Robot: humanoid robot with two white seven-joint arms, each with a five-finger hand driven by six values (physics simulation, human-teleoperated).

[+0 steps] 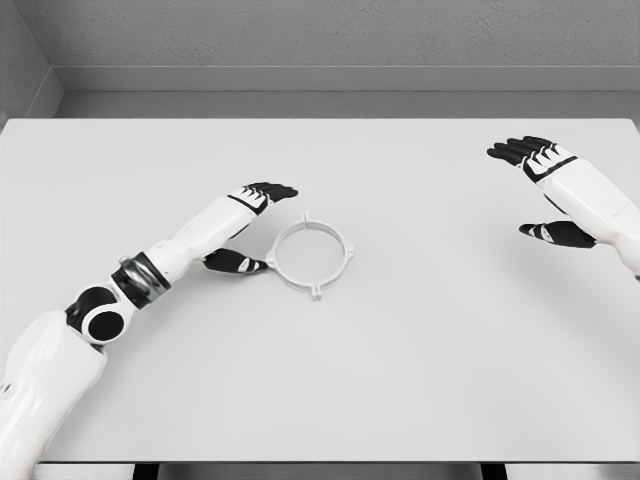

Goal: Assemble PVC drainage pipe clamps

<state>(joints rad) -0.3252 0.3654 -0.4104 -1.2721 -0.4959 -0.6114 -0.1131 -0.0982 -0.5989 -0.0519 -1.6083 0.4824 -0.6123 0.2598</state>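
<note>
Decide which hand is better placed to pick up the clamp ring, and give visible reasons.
Left, probably. The left hand is open right beside the white clamp ring, thumb near its rim. The right hand is open far off near the table's right edge.

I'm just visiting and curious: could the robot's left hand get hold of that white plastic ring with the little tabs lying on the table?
Probably yes. The left hand is open right beside the white plastic ring, thumb near its rim, and nothing lies between them on the white table.

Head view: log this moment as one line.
left hand open, beside white clamp ring | ring flat on table | right hand open, far right
</note>
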